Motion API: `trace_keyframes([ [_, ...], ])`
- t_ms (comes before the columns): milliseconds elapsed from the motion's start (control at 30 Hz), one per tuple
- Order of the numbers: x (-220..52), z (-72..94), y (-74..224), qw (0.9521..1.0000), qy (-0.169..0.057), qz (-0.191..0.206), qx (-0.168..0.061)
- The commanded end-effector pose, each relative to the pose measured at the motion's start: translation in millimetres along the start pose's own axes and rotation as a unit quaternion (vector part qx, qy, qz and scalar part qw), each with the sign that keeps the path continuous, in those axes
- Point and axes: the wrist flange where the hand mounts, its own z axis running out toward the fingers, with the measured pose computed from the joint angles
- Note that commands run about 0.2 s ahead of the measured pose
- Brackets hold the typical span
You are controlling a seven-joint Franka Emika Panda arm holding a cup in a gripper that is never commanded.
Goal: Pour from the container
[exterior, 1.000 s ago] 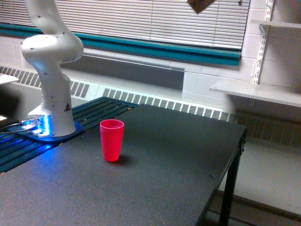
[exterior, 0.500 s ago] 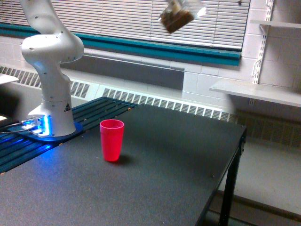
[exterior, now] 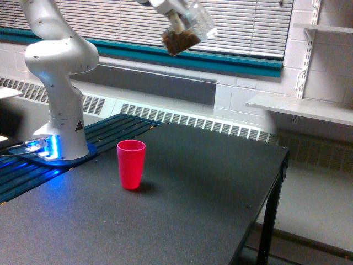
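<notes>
The exterior view shows the container (exterior: 187, 30), a clear cylindrical cup, held high in the air near the top of the frame, in front of the window blinds (exterior: 110, 22). It is tilted, its lower end pointing down toward the exterior view's left, and brown granular stuff has gathered in that lower end. The gripper (exterior: 175, 15) pinches the container from above, its white fingers pressed against the clear wall; only the lowest part of the gripper is in the frame.

Well below the gripper, and somewhat toward the exterior view's left of it, a red cup (exterior: 131, 164) stands upright on the dark bench (exterior: 182, 210), its open mouth facing up. The container and the red cup are well apart, with open air between them.

Farther to the exterior view's left of the gripper and lower down, the white arm base (exterior: 60, 94) stands at the bench's edge, with a blue glow at its foot. To the exterior view's right of the gripper, white wall shelves (exterior: 300, 107) hang on the brick wall.
</notes>
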Motion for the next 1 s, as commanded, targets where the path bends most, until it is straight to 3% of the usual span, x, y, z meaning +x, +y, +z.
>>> trace_keyframes([
  [33, -9, -5.8, 23, 0.9998, -0.001, 0.012, -0.014],
  [1000, -76, 1.2, 102, 0.9941, -0.05, 0.048, -0.083],
])
